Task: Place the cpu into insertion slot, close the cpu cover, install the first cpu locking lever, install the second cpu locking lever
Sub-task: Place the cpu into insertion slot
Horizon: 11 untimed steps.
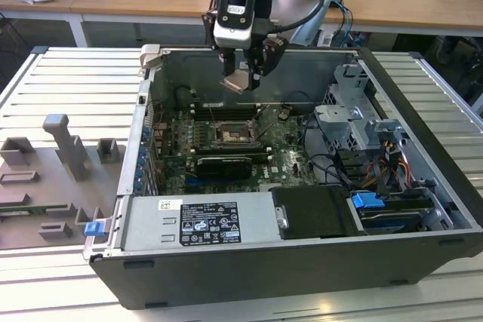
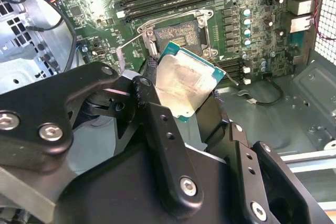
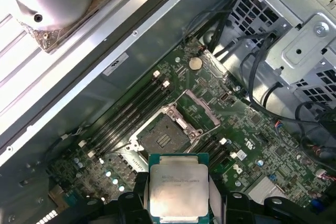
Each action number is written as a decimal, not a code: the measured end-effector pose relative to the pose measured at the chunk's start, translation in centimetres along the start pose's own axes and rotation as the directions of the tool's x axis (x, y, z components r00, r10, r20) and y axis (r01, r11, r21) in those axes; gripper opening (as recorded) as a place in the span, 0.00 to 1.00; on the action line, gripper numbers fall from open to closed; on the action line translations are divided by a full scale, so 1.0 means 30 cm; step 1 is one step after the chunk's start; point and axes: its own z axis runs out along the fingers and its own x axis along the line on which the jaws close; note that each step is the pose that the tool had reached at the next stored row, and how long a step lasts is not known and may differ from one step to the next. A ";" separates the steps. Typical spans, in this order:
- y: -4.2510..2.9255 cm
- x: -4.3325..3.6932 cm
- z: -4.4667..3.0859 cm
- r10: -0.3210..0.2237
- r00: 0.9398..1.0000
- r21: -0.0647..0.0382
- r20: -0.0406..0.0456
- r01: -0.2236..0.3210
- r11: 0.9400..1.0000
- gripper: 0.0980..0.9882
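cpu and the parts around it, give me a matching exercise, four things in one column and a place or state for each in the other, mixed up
Things:
1. the cpu
2. the insertion slot
3. the cpu cover
4. the memory slots

Places or states:
a. long and black, lying in a row beside the socket area
b. swung open, lying next to the slot
c. held in the gripper, not yet seated
d. empty, with its contacts uncovered

Pairs: 1-c, 2-d, 3-b, 4-a
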 end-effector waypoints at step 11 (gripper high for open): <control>-0.001 0.000 0.005 0.109 0.994 -0.003 0.010 -0.109 0.994 0.50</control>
